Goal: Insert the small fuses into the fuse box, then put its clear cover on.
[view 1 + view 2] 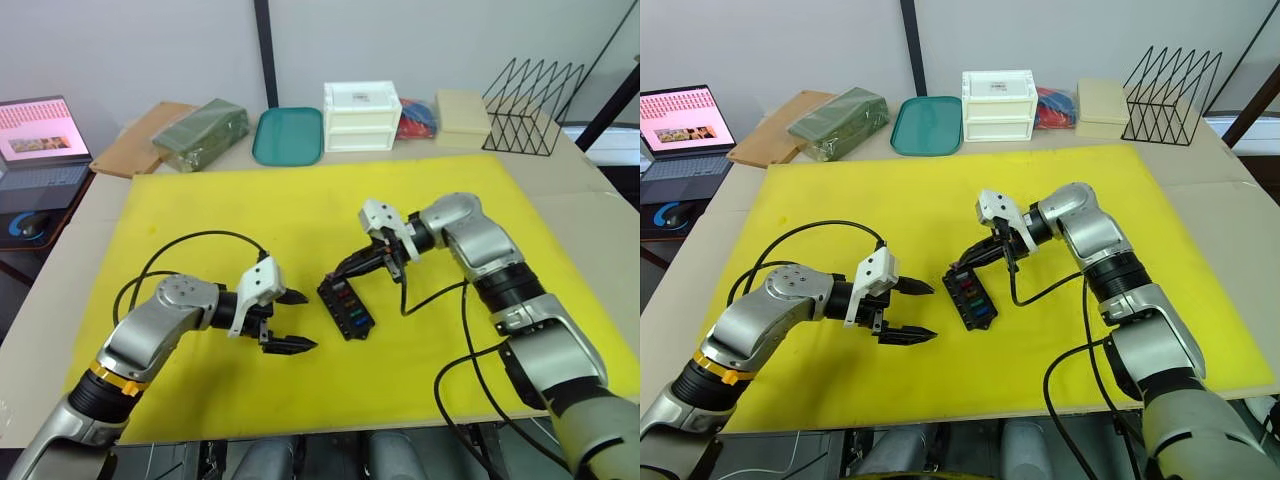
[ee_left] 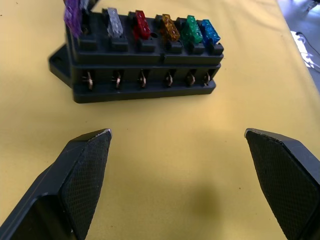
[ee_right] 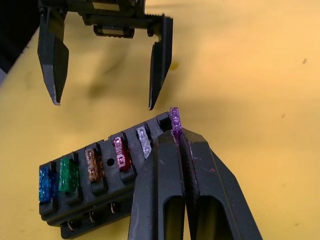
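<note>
With five fuses seated in the fuse box (image 1: 345, 309) on the yellow mat (image 1: 200, 210), we pinch the purple fuse (image 3: 174, 119) in our right gripper (image 3: 178, 137) at the end slot, our left gripper (image 1: 297, 320) spread wide nearby, cover not yet fitted.
</note>
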Robot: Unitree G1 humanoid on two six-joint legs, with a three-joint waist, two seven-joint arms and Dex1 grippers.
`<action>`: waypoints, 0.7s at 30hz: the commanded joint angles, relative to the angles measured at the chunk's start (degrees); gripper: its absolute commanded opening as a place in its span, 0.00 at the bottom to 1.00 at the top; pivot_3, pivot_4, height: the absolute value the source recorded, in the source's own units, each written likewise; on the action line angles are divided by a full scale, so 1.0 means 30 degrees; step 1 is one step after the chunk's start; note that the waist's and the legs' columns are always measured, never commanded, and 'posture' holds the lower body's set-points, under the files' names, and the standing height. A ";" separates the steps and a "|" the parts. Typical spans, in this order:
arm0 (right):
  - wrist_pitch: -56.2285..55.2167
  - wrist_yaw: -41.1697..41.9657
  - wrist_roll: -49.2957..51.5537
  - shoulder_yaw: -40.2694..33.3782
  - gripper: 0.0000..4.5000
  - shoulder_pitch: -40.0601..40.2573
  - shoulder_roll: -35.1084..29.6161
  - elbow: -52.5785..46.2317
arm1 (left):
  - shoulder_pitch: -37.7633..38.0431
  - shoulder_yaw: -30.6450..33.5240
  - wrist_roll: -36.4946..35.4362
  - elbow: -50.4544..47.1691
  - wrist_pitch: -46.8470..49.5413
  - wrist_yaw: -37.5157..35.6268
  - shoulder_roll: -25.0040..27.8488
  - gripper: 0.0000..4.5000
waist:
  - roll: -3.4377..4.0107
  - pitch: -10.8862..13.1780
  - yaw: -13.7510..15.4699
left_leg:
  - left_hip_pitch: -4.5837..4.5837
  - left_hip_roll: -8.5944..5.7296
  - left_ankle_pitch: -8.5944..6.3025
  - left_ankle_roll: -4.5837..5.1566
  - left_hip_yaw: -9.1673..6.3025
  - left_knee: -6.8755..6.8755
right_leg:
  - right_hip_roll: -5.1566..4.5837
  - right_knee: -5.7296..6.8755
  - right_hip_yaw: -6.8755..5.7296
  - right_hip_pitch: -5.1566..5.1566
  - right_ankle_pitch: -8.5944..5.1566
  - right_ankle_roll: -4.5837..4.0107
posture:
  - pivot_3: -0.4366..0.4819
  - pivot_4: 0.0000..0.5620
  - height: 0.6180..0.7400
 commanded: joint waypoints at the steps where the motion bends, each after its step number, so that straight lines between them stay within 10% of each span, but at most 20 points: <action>1: -0.1046 -0.0046 0.0393 -0.0494 0.00 -0.0033 0.0211 -0.1200 | -0.0068 0.0260 -0.0002 -0.0196 -0.0475 -0.0226 0.0209 1.00 | 0.0000 0.0000 -0.0010 | 0.0000 0.0000 0.0000 0.0000 0.0000 0.0000 | 0.0000 0.0000 0.0001 0.0000 0.0000 0.0000 | 0.48 0.27 1.00; 21: -0.2997 0.1455 -0.0768 0.0930 0.00 -0.2730 0.0958 0.2785 | 0.0344 0.1064 -0.0222 0.0225 -0.0824 0.0062 0.0142 1.00 | 0.0000 0.0000 -0.0055 | 0.0000 -0.0002 0.0001 -0.0001 0.0000 0.0002 | 0.0001 0.0013 0.0000 -0.0009 0.0000 -0.0001 | 0.48 0.27 1.00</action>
